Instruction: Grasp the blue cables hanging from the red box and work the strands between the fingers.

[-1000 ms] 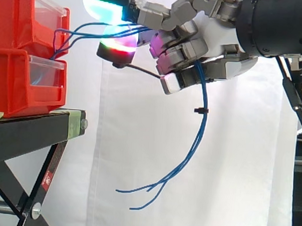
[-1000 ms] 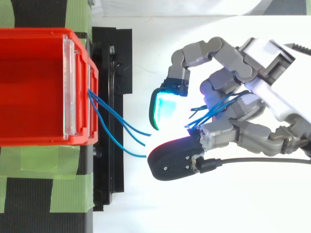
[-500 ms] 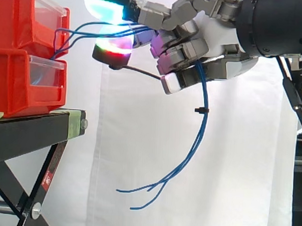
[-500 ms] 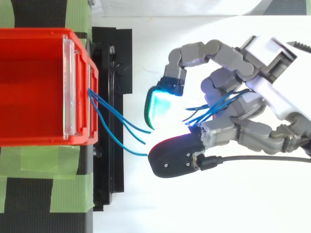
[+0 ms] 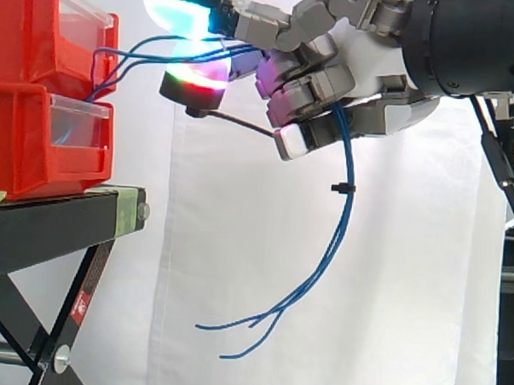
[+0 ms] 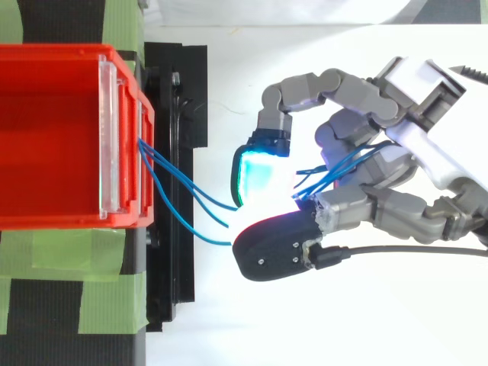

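The cyan-lit fingertip of the hand is drawn back slightly from the red box (it was reached further out half a second ago), and the finger is bent more.

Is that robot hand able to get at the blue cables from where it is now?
Yes, it looks so: the robot hand has its fingers curled round the blue cables, which run from the red box and dangle below it. Nothing stands between.

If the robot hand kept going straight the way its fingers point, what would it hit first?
Likely the front of the upper red bin, near where the blue cables emerge; the robot hand faces it across open space in both views.
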Tool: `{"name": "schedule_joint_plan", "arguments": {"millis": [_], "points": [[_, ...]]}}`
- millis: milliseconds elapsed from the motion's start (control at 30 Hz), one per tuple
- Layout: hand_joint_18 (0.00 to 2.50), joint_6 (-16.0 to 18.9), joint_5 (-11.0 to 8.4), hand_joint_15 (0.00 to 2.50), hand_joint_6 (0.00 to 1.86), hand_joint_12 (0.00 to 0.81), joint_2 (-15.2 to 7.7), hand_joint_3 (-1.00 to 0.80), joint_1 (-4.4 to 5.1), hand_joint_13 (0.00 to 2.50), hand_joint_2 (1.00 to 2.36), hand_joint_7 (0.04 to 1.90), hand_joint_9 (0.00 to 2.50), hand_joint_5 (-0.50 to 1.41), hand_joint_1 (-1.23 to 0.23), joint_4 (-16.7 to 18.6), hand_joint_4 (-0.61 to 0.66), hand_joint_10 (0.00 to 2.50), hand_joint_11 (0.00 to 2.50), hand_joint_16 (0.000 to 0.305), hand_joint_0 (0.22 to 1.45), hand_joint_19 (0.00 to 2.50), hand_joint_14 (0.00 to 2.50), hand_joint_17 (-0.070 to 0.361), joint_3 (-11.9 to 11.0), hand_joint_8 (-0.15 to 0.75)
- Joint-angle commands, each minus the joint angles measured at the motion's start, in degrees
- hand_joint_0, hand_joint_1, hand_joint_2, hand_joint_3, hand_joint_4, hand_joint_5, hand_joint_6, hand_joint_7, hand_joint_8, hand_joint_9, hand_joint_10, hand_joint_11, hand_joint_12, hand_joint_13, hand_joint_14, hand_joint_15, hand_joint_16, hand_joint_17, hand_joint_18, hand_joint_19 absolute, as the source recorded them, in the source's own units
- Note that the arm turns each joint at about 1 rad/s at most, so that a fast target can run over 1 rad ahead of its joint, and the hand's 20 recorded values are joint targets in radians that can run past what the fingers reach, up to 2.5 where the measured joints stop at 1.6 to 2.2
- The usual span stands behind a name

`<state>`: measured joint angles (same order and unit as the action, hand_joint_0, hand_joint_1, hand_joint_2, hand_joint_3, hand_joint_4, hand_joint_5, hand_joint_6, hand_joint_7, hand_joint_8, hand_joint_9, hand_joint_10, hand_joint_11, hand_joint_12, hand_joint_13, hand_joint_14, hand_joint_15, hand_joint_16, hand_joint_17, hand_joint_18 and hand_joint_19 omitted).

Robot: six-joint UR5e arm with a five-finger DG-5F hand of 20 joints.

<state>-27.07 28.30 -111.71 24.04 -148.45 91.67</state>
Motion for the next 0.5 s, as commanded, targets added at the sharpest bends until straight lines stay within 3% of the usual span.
{"name": "schedule_joint_plan", "arguments": {"millis": [0, 467], "points": [[2.5, 0.0, 0.0, 1.81, 0.86, 0.688, 0.0, -1.0, -0.04, 2.06, 1.0, 1.25, 1.77, 0.24, -0.6, 0.0, 0.28, 2.5, 2.5, 0.238, 0.82, 0.72, 2.5, 0.178, 0.0, 0.445], [2.5, 0.0, -0.09, 1.81, 0.62, 0.688, 0.0, -1.0, 0.04, 2.06, 1.0, 1.39, 1.77, 0.5, -0.49, 0.0, 0.23, 2.5, 2.5, 0.238, 0.83, 0.72, 2.5, 0.178, 0.0, 0.445]]}}
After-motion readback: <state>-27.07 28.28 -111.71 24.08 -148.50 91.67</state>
